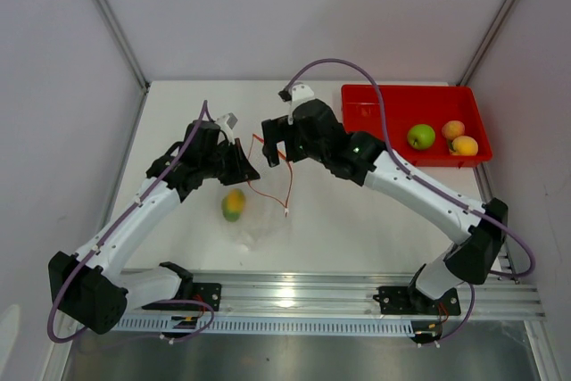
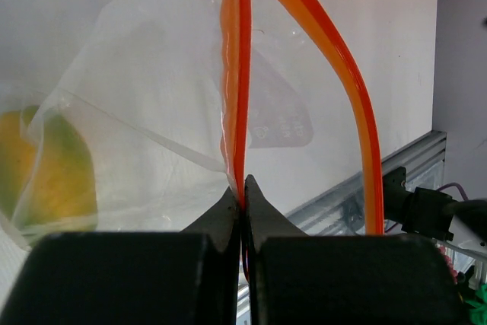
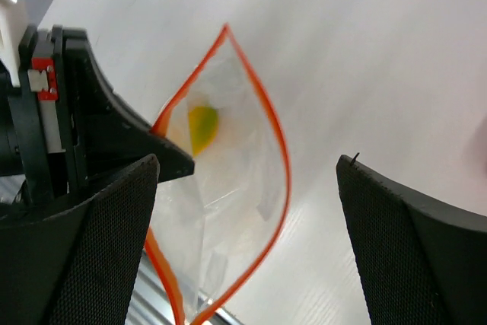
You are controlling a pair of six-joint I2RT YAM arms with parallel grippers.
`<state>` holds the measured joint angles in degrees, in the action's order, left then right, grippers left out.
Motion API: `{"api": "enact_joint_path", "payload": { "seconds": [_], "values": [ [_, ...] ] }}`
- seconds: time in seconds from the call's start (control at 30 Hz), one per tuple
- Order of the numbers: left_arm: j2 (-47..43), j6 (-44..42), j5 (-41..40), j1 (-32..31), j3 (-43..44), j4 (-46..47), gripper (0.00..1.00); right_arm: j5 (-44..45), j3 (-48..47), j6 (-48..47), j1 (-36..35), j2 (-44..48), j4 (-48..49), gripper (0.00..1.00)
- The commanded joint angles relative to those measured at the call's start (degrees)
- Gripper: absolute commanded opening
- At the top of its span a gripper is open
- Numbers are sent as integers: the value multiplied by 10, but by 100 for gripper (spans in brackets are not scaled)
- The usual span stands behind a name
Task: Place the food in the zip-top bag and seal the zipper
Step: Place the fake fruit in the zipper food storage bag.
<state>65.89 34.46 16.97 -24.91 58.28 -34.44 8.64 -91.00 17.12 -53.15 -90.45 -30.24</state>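
Red tray [image 1: 357, 100]: well off to the right gripper's outer side. It holds the green apple [image 1: 421, 136] and the peaches [image 1: 464, 145], so the right arm is likely the nearer one to fetch them.
Zip-top bag [image 1: 266, 220]: hangs beneath both grippers with its mouth gaping under the right one.
Right gripper [image 3: 248, 159]: fingers wide apart, holding nothing, with bare table between it and the tray's rim.
Left gripper [image 2: 242, 192]: pinched tight on one lip.
Mango [image 1: 234, 204]: inside the bag, below the left gripper.
Zipper [image 2: 236, 74]: long axis runs straight away from the left fingers; the other lip bows free.
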Motion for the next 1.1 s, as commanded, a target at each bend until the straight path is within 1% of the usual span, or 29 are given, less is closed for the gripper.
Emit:
{"api": "enact_joint_path", "payload": {
  "seconds": [0.0,0.07,0.13,0.2,0.23,0.27,0.3,0.37,0.4,0.43,0.5,0.6,0.63,0.67,0.77,0.83,0.87,0.9,0.93,0.97,1.0,1.07],
  "values": [
    [-15,-5,10,-2,15,9,1,116,-19,11,-3,58,4,99],
    [-17,-5,8,-2,13,9,1,156,-14,10,1,77,16,99],
    [-18,-5,9,-2,11,10,0,161,-17,33,17,86,9,99],
    [-18,-4,10,-2,10,12,1,131,-29,66,70,88,-10,99],
    [-18,-4,11,-2,9,13,1,112,-43,104,92,87,-33,99],
    [-17,-4,10,-2,9,13,1,94,-46,120,115,85,-42,99],
    [-17,-4,10,-2,10,13,1,68,-48,136,157,84,-48,99],
    [-18,-5,10,-2,10,12,1,80,-47,192,193,85,-70,99],
    [-17,-5,9,-2,10,12,1,111,-48,213,220,84,-82,99],
    [-18,-6,8,-2,10,10,1,117,-55,253,237,82,-105,99],
    [-20,-4,5,-2,9,11,1,144,-68,294,281,71,-131,99],
    [-20,-3,8,-2,5,17,1,144,-70,356,325,57,-146,99],
    [-19,-2,9,-2,5,17,1,144,-73,370,354,45,-161,100],
    [-19,-2,10,-2,4,17,1,150,-82,398,367,36,-169,99],
    [-21,-3,9,-2,3,17,0,176,-101,438,410,-1,-191,99],
    [-22,-4,5,-2,2,17,1,182,-124,447,431,-30,-220,99],
    [-23,-4,3,-2,2,17,1,203,-141,450,444,-68,-239,99],
    [-23,-4,3,-2,2,16,1,211,-186,454,451,-90,-276,99],
    [-22,-4,3,-2,1,16,1,224,-210,449,458,-135,-292,99],
    [-22,-4,3,-2,0,16,1,247,-235,447,461,-158,-311,99],
    [-22,-4,3,-2,-1,18,1,255,-283,444,465,-179,-342,100],
    [-23,-4,2,-2,-5,19,1,272,-323,440,471,-233,-365,99]
  ]
}}
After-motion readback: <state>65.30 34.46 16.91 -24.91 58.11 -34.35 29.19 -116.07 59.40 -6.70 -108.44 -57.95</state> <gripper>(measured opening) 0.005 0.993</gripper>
